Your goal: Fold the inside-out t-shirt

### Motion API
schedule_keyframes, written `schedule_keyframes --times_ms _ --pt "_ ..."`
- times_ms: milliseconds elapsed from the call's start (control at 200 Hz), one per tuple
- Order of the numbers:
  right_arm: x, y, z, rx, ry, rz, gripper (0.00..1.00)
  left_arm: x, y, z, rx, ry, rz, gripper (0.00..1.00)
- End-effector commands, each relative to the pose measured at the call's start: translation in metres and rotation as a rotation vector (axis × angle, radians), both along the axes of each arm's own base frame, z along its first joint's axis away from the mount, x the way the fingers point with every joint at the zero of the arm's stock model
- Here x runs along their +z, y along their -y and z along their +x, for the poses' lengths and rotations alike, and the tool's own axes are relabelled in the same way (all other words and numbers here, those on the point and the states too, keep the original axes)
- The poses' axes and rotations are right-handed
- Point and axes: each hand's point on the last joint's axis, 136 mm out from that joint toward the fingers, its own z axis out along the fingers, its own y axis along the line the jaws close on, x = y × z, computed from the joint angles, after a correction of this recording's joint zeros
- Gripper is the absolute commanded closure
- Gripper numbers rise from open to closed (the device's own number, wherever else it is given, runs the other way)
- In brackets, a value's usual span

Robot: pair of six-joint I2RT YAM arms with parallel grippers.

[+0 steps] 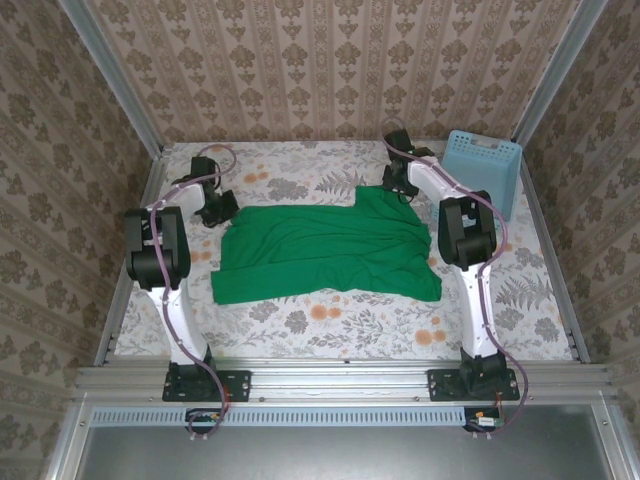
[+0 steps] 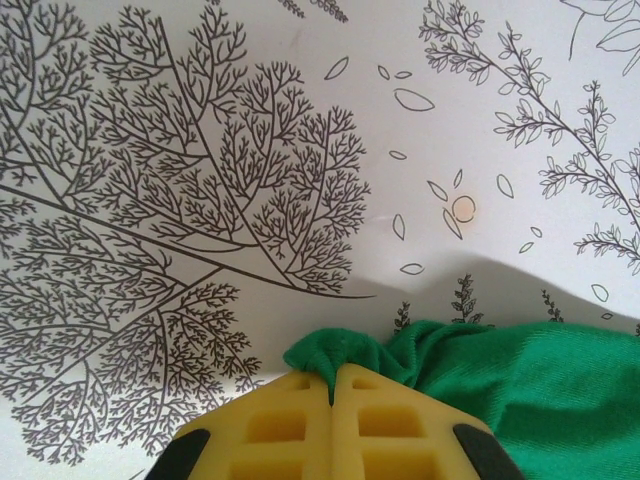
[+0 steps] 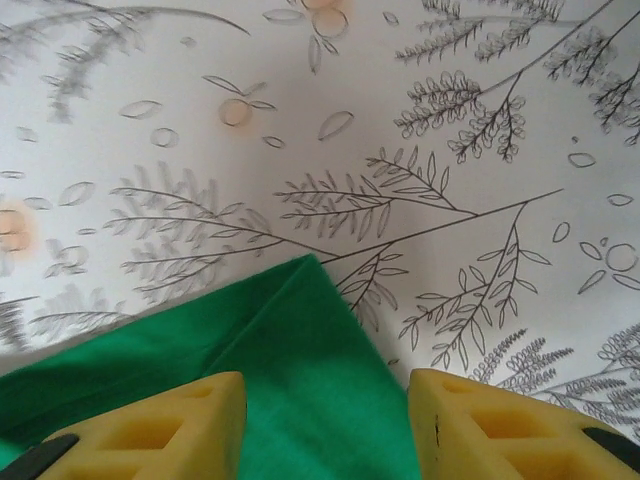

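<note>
The t-shirt [image 1: 320, 250] lies spread across the middle of the desk [image 1: 340, 320], wrinkled, with its long edges running left to right. Your widest open room is the bare strip between the shirt's near edge and the front rail. There is also free surface to the right of the shirt. The far right corner is taken by the blue basket [image 1: 485, 165], which stands near the right arm [image 1: 465, 230]. Patterned walls close the desk on three sides.

Both arms reach forward from their bases to the far side of the shirt, one at each far corner. The left arm [image 1: 160, 250] is bent at the elbow and points its wrist inward, so the left tool [image 1: 218, 208] is at the shirt's far-left corner. The right tool [image 1: 398, 185] is at the raised far-right corner.

In your left wrist view, the left tool [image 2: 332, 385] has its yellow fingers [image 2: 280, 425] pressed together on a bunched fold of green cloth — clamped on the t-shirt. In your right wrist view, the right tool [image 3: 325, 400] stands with its fingers [image 3: 470, 420] well apart. The shirt's pointed corner lies flat on the desk between them — nothing is gripped there.
</note>
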Motion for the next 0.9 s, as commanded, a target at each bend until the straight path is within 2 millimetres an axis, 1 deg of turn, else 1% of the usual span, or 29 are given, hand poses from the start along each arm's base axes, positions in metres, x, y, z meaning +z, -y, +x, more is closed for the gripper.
schedule_keyframes --times_ms 0,80,160,195,225,305,380,405,465,480,505,525,535,580,590,605,640,645,665,790,870,890,895 --pt "-0.010 0.009 0.000 -0.003 -0.069 -0.060 0.52 0.021 -0.001 0.003 -0.014 0.048 0.002 1.00" --pt "-0.020 0.011 -0.001 -0.016 -0.118 -0.073 0.52 0.024 -0.001 0.003 -0.012 0.056 -0.005 1.00" --pt "-0.034 0.008 -0.005 -0.016 -0.188 -0.056 0.52 0.026 -0.001 0.002 -0.010 0.062 -0.009 1.00" --pt "-0.040 0.007 -0.007 -0.017 -0.212 -0.053 0.54 0.028 -0.002 0.001 -0.006 0.064 -0.010 1.00" --pt "-0.045 0.005 -0.009 -0.015 -0.231 -0.050 0.58 0.028 -0.003 0.001 -0.002 0.065 -0.010 1.00" --pt "-0.048 0.004 -0.010 -0.013 -0.237 -0.048 0.69 0.031 -0.007 0.000 0.012 0.072 -0.017 1.00" --pt "-0.043 0.000 -0.008 -0.001 -0.208 -0.029 0.82 0.034 -0.010 0.002 0.019 0.083 -0.025 1.00" --pt "-0.039 -0.002 -0.007 0.006 -0.196 -0.021 0.84 0.035 -0.012 0.002 0.021 0.085 -0.027 1.00" --pt "-0.025 -0.003 -0.002 0.016 -0.151 -0.011 0.91 0.038 -0.016 0.005 0.026 0.095 -0.031 1.00" --pt "-0.018 -0.003 0.000 0.019 -0.135 -0.009 0.94 0.040 -0.018 0.006 0.028 0.101 -0.032 1.00" --pt "-0.012 -0.003 0.002 0.025 -0.119 -0.009 0.95 0.041 -0.019 0.006 0.028 0.105 -0.035 1.00" --pt "-0.002 -0.003 0.005 0.031 -0.096 -0.010 0.97 0.043 -0.019 0.008 0.025 0.112 -0.038 1.00" --pt "0.000 -0.003 0.005 0.033 -0.092 -0.009 0.97 0.045 -0.019 0.008 0.025 0.115 -0.040 1.00" --pt "0.018 -0.004 0.010 0.049 -0.051 -0.009 1.00 0.049 -0.020 0.010 0.018 0.126 -0.041 1.00" --pt "0.024 -0.004 0.012 0.053 -0.036 -0.010 1.00 0.050 -0.020 0.010 0.016 0.128 -0.041 1.00" --pt "0.027 -0.004 0.013 0.058 -0.028 -0.012 1.00 0.052 -0.021 0.011 0.016 0.133 -0.039 1.00" --pt "0.043 -0.002 0.016 0.065 0.005 -0.022 1.00 0.056 -0.022 0.012 0.012 0.145 -0.035 1.00" --pt "0.048 -0.001 0.017 0.068 0.015 -0.025 1.00 0.057 -0.022 0.013 0.012 0.147 -0.035 1.00" --pt "0.054 0.000 0.018 0.070 0.028 -0.032 1.00 0.059 -0.023 0.013 0.008 0.153 -0.032 1.00" --pt "0.107 0.003 0.024 0.097 0.141 -0.057 1.00 0.068 -0.027 0.014 0.000 0.179 -0.022 1.00" --pt "0.132 0.004 0.025 0.114 0.204 -0.066 1.00 0.070 -0.031 0.013 -0.002 0.192 -0.013 1.00" --pt "0.134 0.004 0.025 0.116 0.207 -0.067 1.00 0.070 -0.032 0.013 0.000 0.193 -0.012 1.00" --pt "0.138 0.004 0.025 0.119 0.216 -0.067 1.00 0.070 -0.032 0.013 0.000 0.194 -0.012 1.00"
